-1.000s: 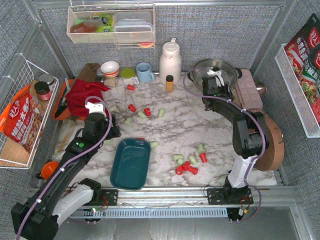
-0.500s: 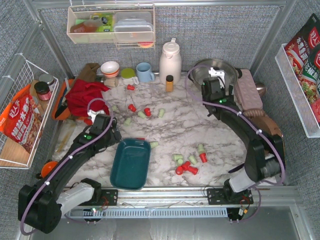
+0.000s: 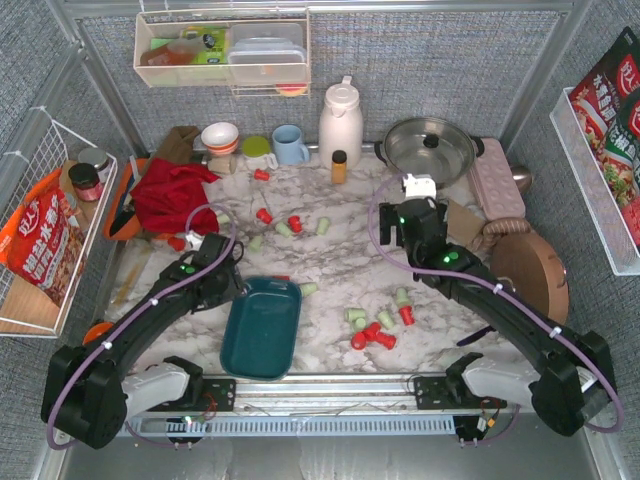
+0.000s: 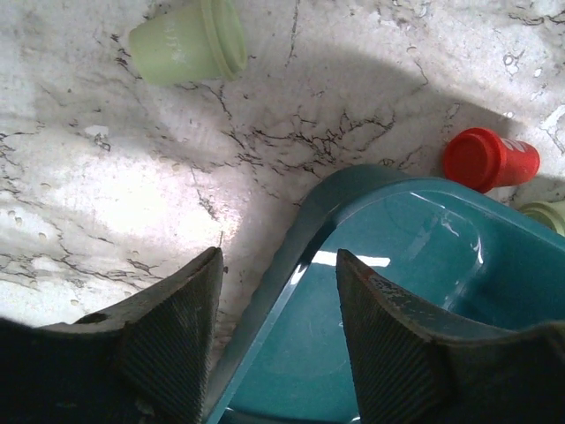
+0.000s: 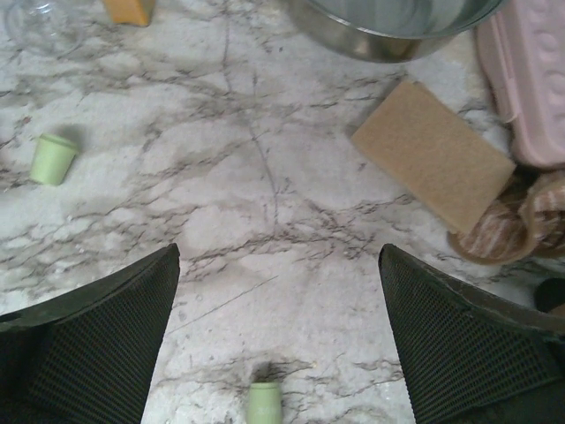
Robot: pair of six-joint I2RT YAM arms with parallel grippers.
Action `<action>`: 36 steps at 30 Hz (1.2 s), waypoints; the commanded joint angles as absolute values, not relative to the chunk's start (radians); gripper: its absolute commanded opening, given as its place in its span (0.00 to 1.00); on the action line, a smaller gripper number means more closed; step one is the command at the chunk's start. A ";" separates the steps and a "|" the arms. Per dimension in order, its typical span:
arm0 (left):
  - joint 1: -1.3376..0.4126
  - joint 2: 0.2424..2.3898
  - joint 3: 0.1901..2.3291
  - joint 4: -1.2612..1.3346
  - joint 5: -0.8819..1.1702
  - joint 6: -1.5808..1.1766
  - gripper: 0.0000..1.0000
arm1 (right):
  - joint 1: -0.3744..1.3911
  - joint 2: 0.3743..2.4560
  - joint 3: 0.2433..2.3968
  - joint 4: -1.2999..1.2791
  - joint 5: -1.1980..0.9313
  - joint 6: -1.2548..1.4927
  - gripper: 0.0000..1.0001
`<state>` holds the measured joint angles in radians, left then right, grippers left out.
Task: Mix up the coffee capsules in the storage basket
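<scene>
The dark teal storage basket [image 3: 262,327] lies empty near the front left and also shows in the left wrist view [image 4: 415,274]. Red and pale green coffee capsules lie loose on the marble: a cluster [image 3: 375,325] to the basket's right and others [image 3: 290,225] further back. My left gripper [image 3: 224,283] is open and straddles the rim at the basket's far-left corner [image 4: 278,262], one finger outside and one over the inside. A green capsule [image 4: 190,40] and a red one [image 4: 490,159] lie just beyond. My right gripper [image 3: 412,215] is open and empty above bare marble [image 5: 278,265], with a green capsule [image 5: 265,402] just below it.
A steel pot [image 3: 430,148], white jug [image 3: 340,122], amber bottle [image 3: 339,166] and blue mug [image 3: 290,145] stand along the back. A red cloth [image 3: 170,195] lies at the back left. A brown square pad [image 5: 433,155], a pink case [image 5: 530,71] and a round wooden board [image 3: 530,275] are on the right.
My left gripper has moved right and nearer, onto the basket's far-left corner. My right arm has pulled back from the pot toward the middle of the table.
</scene>
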<state>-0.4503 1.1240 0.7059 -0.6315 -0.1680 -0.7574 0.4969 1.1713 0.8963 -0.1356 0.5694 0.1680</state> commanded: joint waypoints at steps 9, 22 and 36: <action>-0.499 1.137 0.680 -0.640 -0.165 -0.812 0.49 | 0.511 1.150 0.815 -0.022 0.507 0.227 0.99; -0.540 1.144 0.667 -0.613 -0.182 -0.815 0.42 | 0.511 1.171 0.821 -0.021 0.483 0.233 0.99; -0.552 1.085 0.699 -0.536 -0.072 -0.745 0.14 | 0.512 1.186 0.836 -0.038 0.458 0.242 0.99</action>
<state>-0.5503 1.1114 0.6769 -0.5922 -0.1314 -0.7853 0.5102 1.1893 0.8249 -0.0494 0.4702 0.2276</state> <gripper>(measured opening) 0.163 0.990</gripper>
